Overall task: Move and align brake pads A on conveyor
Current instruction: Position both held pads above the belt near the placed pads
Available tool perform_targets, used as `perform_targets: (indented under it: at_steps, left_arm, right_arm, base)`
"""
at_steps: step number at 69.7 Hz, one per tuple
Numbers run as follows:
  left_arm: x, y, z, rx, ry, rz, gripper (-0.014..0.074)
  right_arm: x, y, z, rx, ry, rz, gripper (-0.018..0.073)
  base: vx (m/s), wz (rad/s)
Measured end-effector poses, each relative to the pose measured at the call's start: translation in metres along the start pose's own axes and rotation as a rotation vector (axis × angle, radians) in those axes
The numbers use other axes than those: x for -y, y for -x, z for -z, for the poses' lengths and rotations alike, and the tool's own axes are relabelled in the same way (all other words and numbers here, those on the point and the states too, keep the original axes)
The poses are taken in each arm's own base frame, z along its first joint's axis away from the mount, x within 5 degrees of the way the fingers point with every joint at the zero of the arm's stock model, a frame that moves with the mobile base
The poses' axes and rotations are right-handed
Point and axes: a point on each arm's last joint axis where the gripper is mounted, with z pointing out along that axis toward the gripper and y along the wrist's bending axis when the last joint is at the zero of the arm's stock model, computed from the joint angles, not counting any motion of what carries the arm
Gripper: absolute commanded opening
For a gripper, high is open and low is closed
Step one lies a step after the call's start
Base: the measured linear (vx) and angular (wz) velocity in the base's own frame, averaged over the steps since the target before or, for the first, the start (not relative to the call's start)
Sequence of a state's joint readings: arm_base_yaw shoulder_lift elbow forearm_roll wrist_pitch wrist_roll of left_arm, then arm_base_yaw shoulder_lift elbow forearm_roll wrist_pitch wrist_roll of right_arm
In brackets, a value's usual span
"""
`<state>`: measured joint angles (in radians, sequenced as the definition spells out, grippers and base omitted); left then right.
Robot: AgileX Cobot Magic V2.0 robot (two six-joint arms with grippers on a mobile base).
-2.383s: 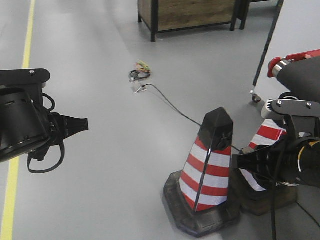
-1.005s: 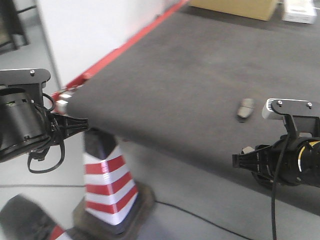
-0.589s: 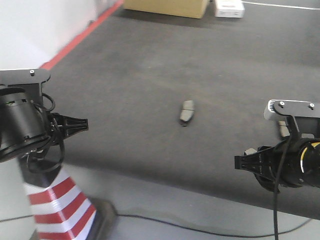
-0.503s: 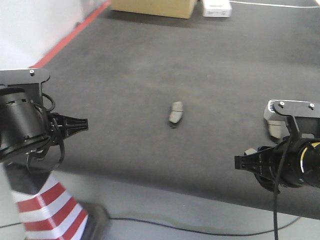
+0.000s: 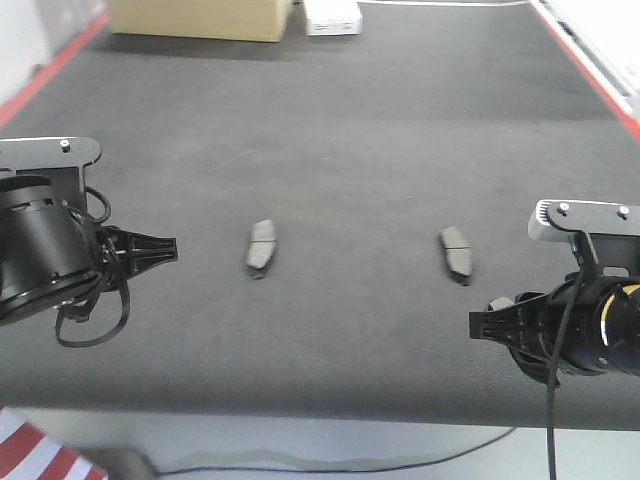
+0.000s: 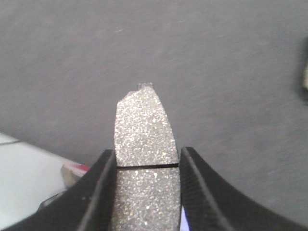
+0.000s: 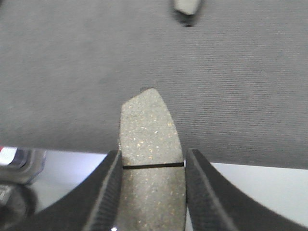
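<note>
We've got a pad in each gripper: the left gripper (image 6: 144, 192) is clamped on a brake pad (image 6: 143, 139) across its groove, and the right gripper (image 7: 153, 192) is clamped on another brake pad (image 7: 151, 139) the same way. Both hang just over the near edge of the conveyor (image 5: 350, 130). Two more pads lie on the belt, one left of centre (image 5: 262, 246) and one right of centre (image 5: 457, 252), well apart and angled differently. To place well, we'd reach further onto the belt, lower each pad flat before letting go, and match its long axis to the laid ones so all four line up in a row.
</note>
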<state>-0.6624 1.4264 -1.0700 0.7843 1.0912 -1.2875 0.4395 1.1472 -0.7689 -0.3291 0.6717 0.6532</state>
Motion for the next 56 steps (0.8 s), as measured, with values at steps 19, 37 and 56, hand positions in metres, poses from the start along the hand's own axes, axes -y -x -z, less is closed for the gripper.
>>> perform_targets:
  at_steps: [19, 37, 56]
  left_arm:
    - [0.0002, 0.0000, 0.0000, 0.001, -0.002, 0.000, 0.0153]
    - [-0.0001, 0.0000, 0.0000, 0.000, 0.001, 0.000, 0.0153]
    - [0.0000, 0.0000, 0.0000, 0.000, 0.000, 0.000, 0.0153]
  right_arm:
    - [0.0001, -0.0002, 0.0000, -0.002, -0.001, 0.000, 0.0155]
    - [0.0001, -0.0002, 0.0000, -0.002, -0.001, -0.001, 0.0155]
    - [0.0001, -0.0002, 0.0000, -0.002, -0.001, -0.001, 0.0155]
  base:
    - [0.09, -0.17]
    - [0.12, -0.09]
    - [0.14, -0.05]
